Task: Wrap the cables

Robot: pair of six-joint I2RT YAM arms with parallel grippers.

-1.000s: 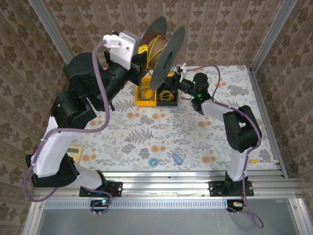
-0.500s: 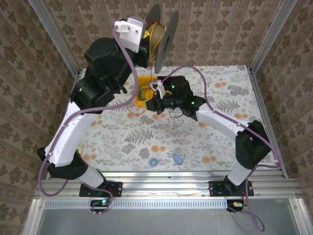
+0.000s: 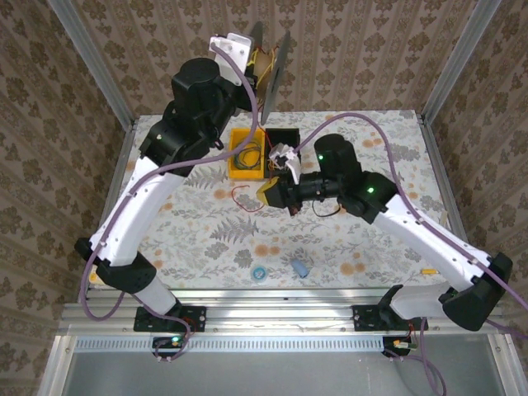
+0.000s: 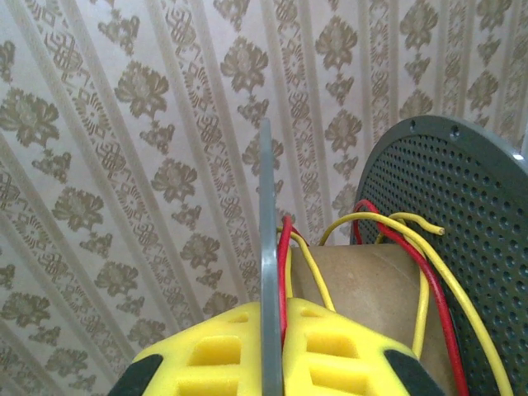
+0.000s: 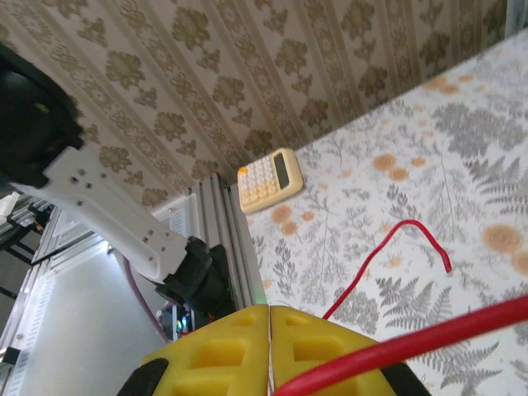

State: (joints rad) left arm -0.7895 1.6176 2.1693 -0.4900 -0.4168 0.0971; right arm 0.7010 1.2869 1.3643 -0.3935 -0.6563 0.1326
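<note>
My left gripper (image 3: 252,59) holds the dark grey spool (image 3: 276,70) high against the back wall. In the left wrist view its yellow fingers (image 4: 346,346) are shut on the spool's thin flange (image 4: 266,214). A red cable (image 4: 285,264) and yellow wires lie over the cardboard core (image 4: 363,280), beside the perforated flange (image 4: 445,206). My right gripper (image 3: 271,191) hangs high over the middle of the table, jaws shut. The red cable (image 5: 429,334) crosses its right finger, and a thin stretch (image 5: 371,264) runs out onto the cloth. A loose red loop (image 3: 241,198) lies left of that gripper.
A yellow bin (image 3: 235,169) with coiled wires and a black bin (image 3: 285,134) stand at the back centre. A blue ring (image 3: 259,271) and a blue cylinder (image 3: 299,267) lie near the front edge. A cream calculator (image 5: 270,178) sits at the table's left edge.
The left arm has lowered the spool a little and moved it further back. The right gripper has come away from the bins, left and nearer, with red cable trailing onto the table.
</note>
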